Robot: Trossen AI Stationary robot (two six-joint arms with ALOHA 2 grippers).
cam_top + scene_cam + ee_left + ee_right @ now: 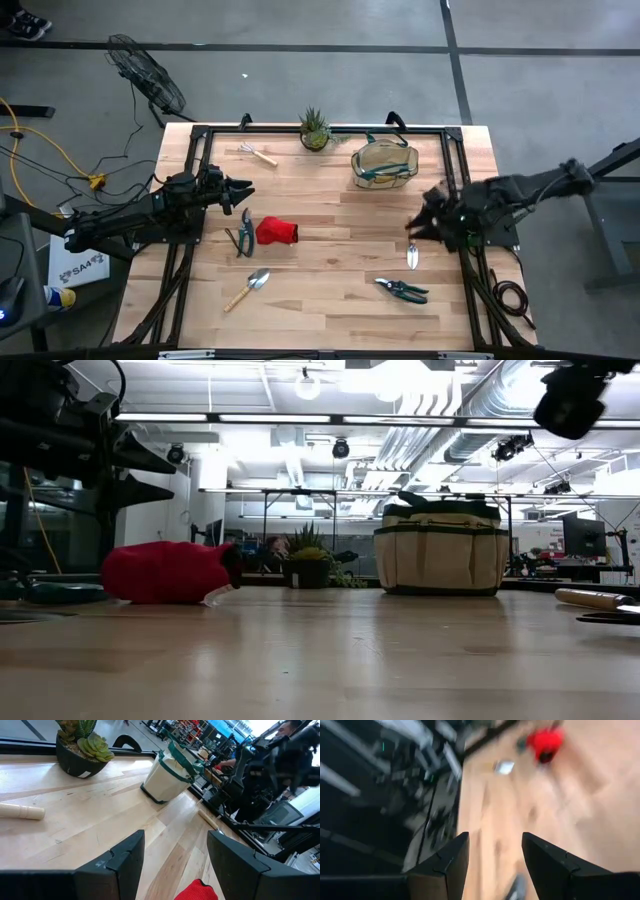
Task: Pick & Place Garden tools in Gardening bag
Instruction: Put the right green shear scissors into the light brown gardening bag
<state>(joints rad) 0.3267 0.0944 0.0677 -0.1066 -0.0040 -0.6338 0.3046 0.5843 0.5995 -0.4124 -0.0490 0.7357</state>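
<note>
The tan gardening bag (383, 165) stands upright at the table's far right, also seen in the low view (440, 550). A red glove (277, 232) lies mid-table with dark shears (243, 233) just left of it. One trowel (246, 290) lies near the front, and another trowel (412, 256) lies under my right gripper. A second pair of shears (402, 290) lies at the front right, and a small rake (258, 153) at the far left. My left gripper (240, 192) hovers open beside the glove. My right gripper (420, 225) is open above the table's right side.
A spiky potted plant (314, 130) stands at the far edge, left of the bag. A black frame (200, 140) runs along the table's sides. Bare wood lies between the glove and the bag.
</note>
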